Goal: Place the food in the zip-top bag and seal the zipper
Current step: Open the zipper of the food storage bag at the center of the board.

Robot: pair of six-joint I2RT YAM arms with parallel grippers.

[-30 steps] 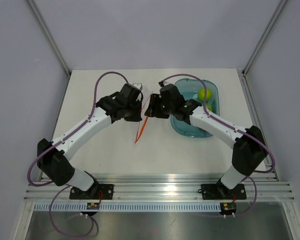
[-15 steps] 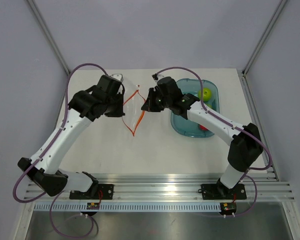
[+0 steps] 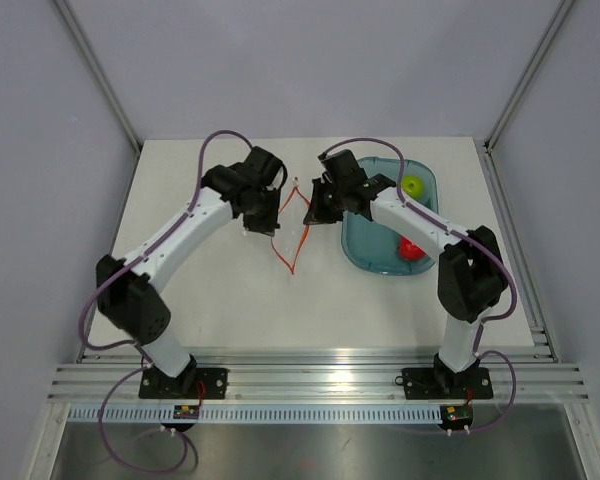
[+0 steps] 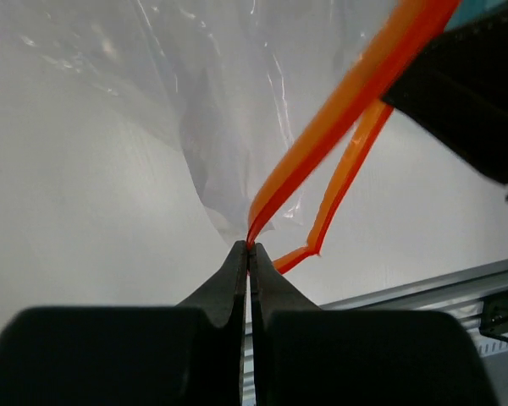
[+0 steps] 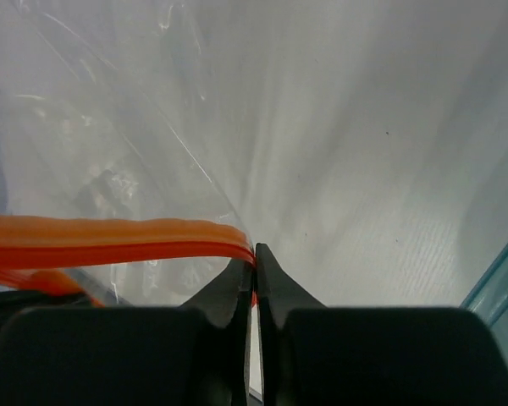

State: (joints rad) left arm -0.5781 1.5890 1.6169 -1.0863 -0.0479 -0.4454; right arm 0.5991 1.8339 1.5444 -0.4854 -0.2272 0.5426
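Observation:
The clear zip-top bag (image 3: pixel 292 235) hangs between my two grippers over the table, with its orange-red zipper (image 3: pixel 291 268) spread into a narrow diamond. My left gripper (image 3: pixel 276 212) is shut on one lip of the zipper (image 4: pixel 322 127), seen pinched at its tips (image 4: pixel 250 248). My right gripper (image 3: pixel 310 212) is shut on the other lip (image 5: pixel 110 237), at its tips (image 5: pixel 255 254). One lime-green apple (image 3: pixel 412 186) and the red fruit (image 3: pixel 410 248) lie in the teal tray. The second green apple is hidden.
The translucent teal oval tray (image 3: pixel 375 262) lies right of the bag, under my right arm; its edge shows in the right wrist view (image 5: pixel 504 271). Grey walls enclose the table on three sides. A metal rail runs along the near edge.
My left arm has swung back right towards the centre, and the bag's mouth is still a slim diamond. Both grippers keep hold of the zipper.

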